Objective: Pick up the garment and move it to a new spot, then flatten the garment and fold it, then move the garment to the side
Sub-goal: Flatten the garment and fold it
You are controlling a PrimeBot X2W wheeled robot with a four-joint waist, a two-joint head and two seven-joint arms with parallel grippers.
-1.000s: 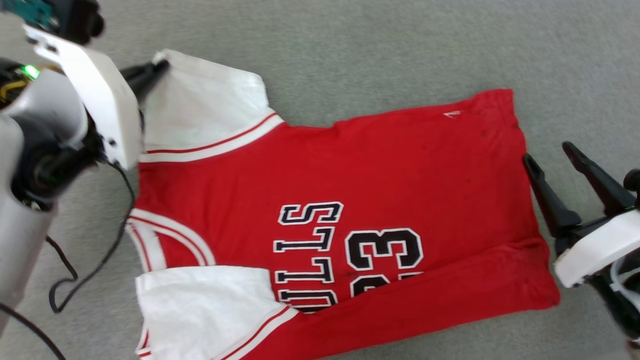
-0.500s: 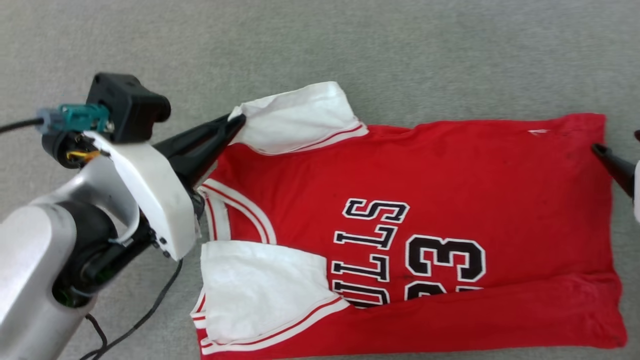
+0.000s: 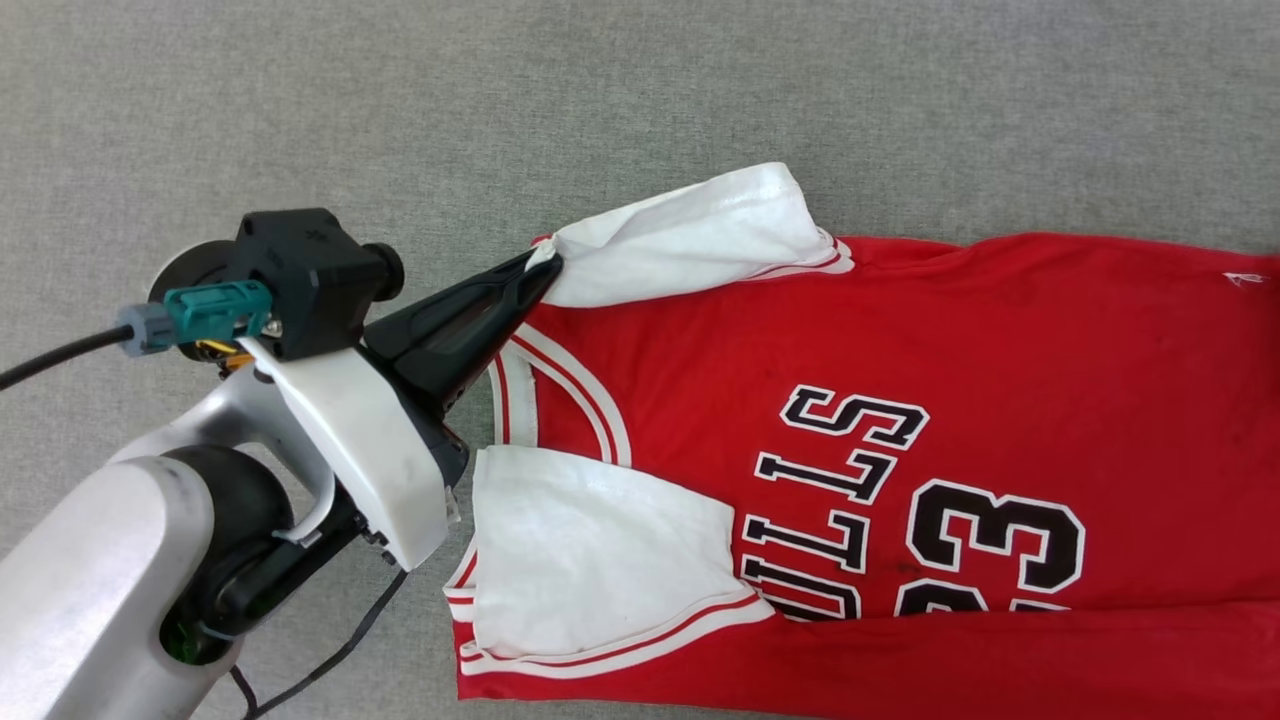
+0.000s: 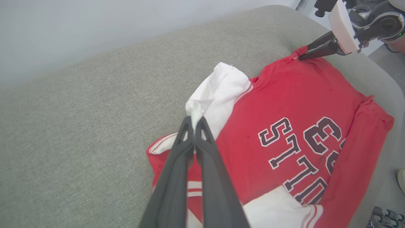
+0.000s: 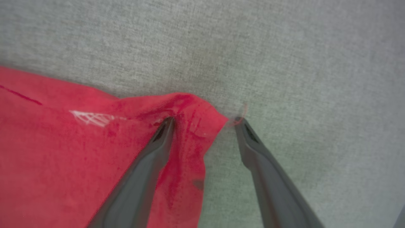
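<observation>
The garment (image 3: 1000, 330), a red jersey with black-and-white "BULLS 23" lettering, lies face up on the grey cushion (image 3: 640, 90), collar to the left. My left gripper (image 3: 545, 268) is shut on the tip of its far white sleeve (image 3: 700, 235), which is drawn up into a narrow peak. In the left wrist view the left gripper (image 4: 193, 119) pinches that sleeve (image 4: 221, 88). The near sleeve (image 3: 590, 540) lies flat. My right gripper (image 5: 204, 122) is open over the hem corner of the garment (image 5: 63, 152): one finger presses the red cloth, the other touches the cushion.
The grey cushion (image 4: 79, 126) runs wide to the left and behind the garment, with a pale wall (image 4: 95, 25) beyond. Its rounded edge (image 4: 376, 82) drops off past the hem. A black cable (image 3: 330, 655) hangs below my left arm.
The head camera has swung left, so the whole picture slid right and the right gripper left it. My left gripper has pulled the tip of the far sleeve closer to the collar.
</observation>
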